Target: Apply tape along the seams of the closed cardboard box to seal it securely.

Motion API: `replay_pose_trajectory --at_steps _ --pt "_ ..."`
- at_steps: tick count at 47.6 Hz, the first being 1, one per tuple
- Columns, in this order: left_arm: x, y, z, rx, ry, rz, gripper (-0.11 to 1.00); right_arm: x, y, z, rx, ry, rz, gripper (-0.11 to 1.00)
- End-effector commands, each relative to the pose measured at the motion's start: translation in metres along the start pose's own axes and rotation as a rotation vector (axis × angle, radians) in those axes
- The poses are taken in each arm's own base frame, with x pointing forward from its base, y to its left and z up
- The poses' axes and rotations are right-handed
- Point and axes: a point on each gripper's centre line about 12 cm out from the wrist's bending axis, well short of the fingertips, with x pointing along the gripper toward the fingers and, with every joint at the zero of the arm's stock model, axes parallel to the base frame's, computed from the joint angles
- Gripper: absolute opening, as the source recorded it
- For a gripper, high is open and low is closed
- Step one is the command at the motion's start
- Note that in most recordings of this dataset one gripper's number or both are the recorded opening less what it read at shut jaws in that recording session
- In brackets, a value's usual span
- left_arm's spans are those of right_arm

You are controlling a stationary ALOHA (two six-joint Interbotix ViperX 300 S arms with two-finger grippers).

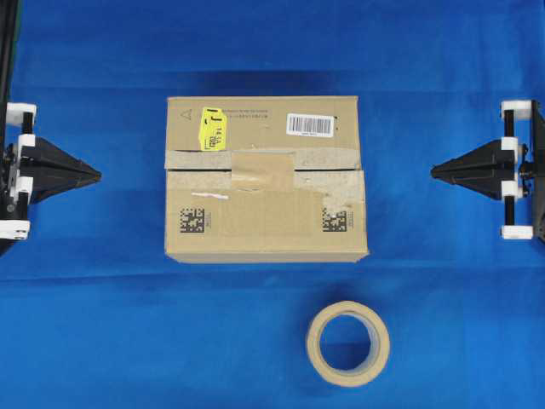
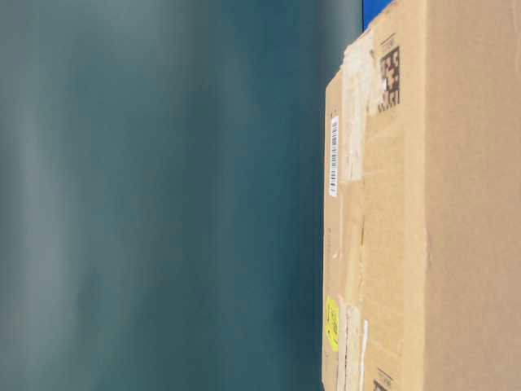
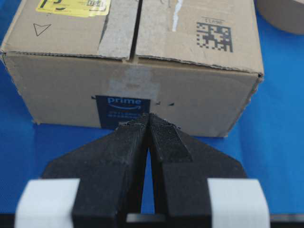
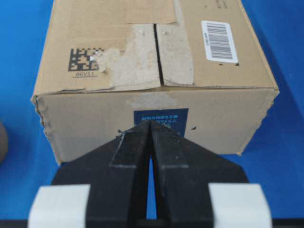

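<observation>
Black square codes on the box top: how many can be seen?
2. One black square code is near the left end of the box top, the other near the right end. Other faces may hide more.

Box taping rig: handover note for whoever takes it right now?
Left end effector: shut, empty, off the box's left end.
Right end effector: shut, empty, off the box's right end.
Cardboard box: centre of the blue table, flaps closed.
Seam: a tan piece of tape lies across its middle; either side of it the slit is bare, edged with torn old tape strips.
Tape roll: flat on the table in front of the box, apart from it.
Done: middle of the seam covered.
Left: both ends of the seam, probably also where it runs down the box's end faces.
</observation>
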Motion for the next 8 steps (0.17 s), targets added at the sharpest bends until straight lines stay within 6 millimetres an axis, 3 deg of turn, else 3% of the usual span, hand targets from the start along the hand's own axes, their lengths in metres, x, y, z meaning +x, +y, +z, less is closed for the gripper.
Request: replay_pose_trajectory --at_steps 1,8 --pt "0.0005 0.0 0.004 0.001 -0.011 0.001 0.0 0.0012 -0.0004 0.0049 0.005 -0.016 -0.006 -0.01" --pt "0.0005 -0.0002 0.004 0.002 -0.011 0.0 0.0 0.0013 -0.0002 0.0053 0.005 -0.017 -0.005 -0.01"
